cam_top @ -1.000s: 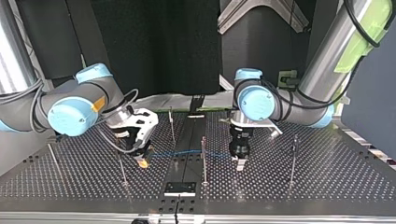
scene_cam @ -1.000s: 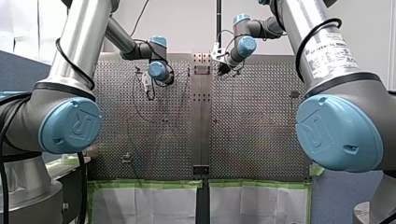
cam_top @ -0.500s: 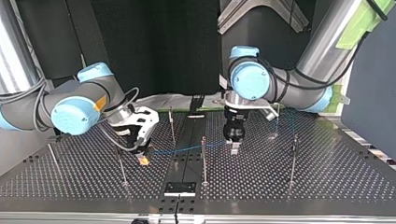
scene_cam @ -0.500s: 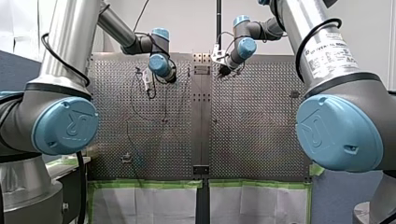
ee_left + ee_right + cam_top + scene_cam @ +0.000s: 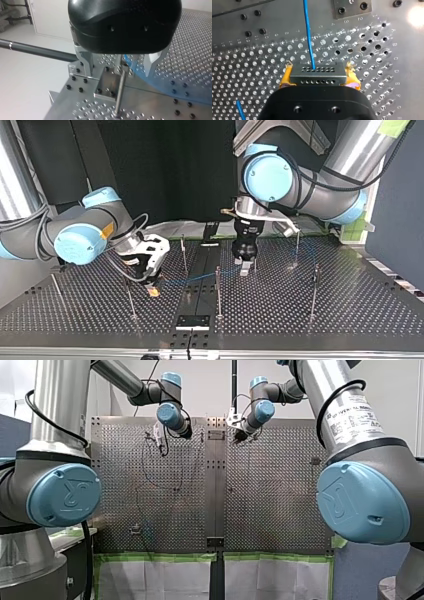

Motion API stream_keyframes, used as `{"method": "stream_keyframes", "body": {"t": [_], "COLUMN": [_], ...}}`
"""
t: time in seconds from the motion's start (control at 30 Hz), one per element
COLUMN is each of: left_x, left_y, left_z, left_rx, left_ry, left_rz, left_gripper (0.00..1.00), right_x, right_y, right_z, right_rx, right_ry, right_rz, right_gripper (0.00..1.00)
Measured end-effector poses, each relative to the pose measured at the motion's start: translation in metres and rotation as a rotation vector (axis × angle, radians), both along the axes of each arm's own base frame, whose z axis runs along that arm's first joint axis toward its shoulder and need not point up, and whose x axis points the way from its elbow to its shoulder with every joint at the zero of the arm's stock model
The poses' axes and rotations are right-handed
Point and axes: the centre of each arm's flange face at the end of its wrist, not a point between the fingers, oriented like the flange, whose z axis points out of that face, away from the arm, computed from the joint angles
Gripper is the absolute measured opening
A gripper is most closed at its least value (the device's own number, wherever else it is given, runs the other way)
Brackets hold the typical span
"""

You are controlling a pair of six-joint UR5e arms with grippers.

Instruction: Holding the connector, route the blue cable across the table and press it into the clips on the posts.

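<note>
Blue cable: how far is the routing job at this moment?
Done: the connector is clamped in my right claw, between its yellow pads. In hand: the blue cable runs from it to my open left claw, which is to one side of a post. Left: pressing it into the clips; I cannot see it seated in any.

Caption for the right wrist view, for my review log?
My right gripper, jaws shut on the grey connector, blue cable running ahead over the perforated table.

My right arm's [image 5: 320, 390] label [image 5: 352, 422], at the front view's two o'clock, reads UNIVERSAL ROBOTS. Worktop [image 5: 409, 62] engravings: digits 1–9 at my right hand's [image 5: 319, 75] twelve o'clock, letters A–H at three.
</note>
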Motion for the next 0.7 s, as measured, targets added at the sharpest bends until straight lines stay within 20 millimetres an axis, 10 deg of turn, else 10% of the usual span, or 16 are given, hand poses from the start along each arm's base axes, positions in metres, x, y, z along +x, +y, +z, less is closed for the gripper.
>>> {"method": "stream_keyframes", "body": {"t": [0.7], "left_x": [-0.034], "left_y": [-0.026], "left_z": [-0.006], "left_rx": [0.085], "left_ry": [0.025], "left_rz": [-0.048], "left_gripper": [1.0], "right_x": [-0.001], "right_y": [0.002], "right_z": [0.002], "right_rx": [0.003], "right_ry": [0.009], "right_rz": [0.001], "right_gripper": [0.0]}}
